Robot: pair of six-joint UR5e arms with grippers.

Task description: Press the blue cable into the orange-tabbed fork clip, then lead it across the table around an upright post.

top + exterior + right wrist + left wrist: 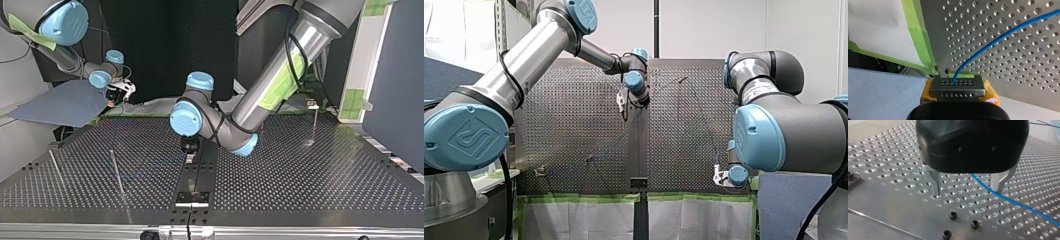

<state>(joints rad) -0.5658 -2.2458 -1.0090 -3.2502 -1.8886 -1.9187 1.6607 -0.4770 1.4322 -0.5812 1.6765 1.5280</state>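
1. Left wrist view: my left gripper [967,188], black with metal fingers [935,183], stands spread, with its tips down at the perforated table [885,157].
2. The blue cable [1023,206] lies on the table between those fingers, close beside one, and is not pinched.
3. Right wrist view: my right gripper [958,92], with yellow pads [991,93], is clamped on a perforated metal block [958,86] at the table corner edged with green tape [920,42]. The cable enters the block's face.
4. Top view: thin upright posts [116,172] stand well apart from both grippers.
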